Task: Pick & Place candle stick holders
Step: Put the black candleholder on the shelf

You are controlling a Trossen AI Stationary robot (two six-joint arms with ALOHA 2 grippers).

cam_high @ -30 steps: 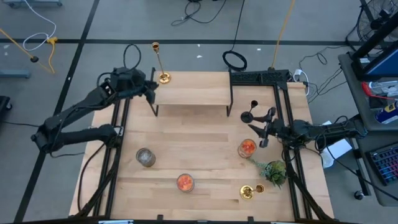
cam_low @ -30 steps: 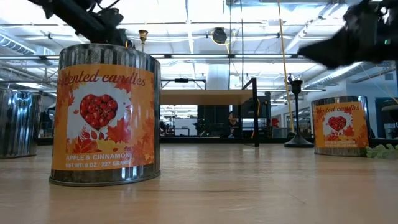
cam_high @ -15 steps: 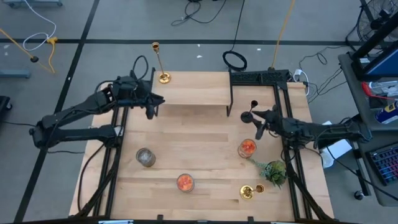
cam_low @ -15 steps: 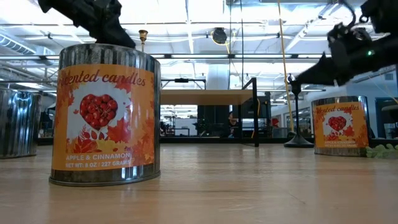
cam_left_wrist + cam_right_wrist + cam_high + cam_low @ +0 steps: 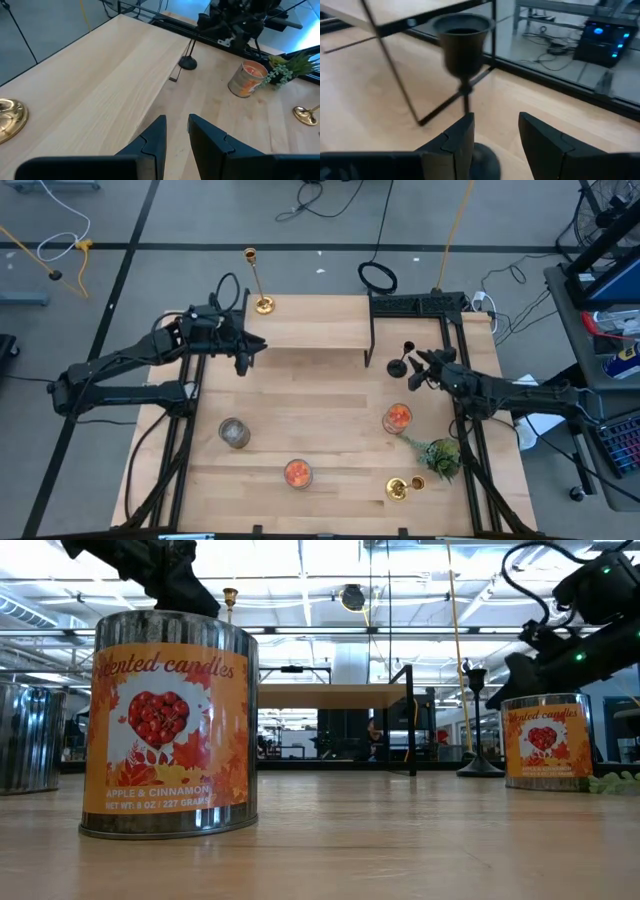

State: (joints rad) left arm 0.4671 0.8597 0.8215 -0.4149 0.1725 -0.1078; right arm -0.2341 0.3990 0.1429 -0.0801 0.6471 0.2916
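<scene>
The right pincer (image 5: 492, 142) is spread open just short of the black candle holder (image 5: 464, 65); closing in off-centre, I judge, a finger could clip the thin stem and topple it. The holder stands upright on the counter (image 5: 330, 410) directly ahead of the pincer, long axis vertical, cup up. The left pincer (image 5: 176, 131), fingers slightly parted and empty, hovers at the shelf (image 5: 305, 330) edge.

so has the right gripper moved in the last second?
Yes. In the high view the right gripper has shifted up, away from the candle tin and right up to the black candle stick holder, fingers open beside its stem.
</scene>
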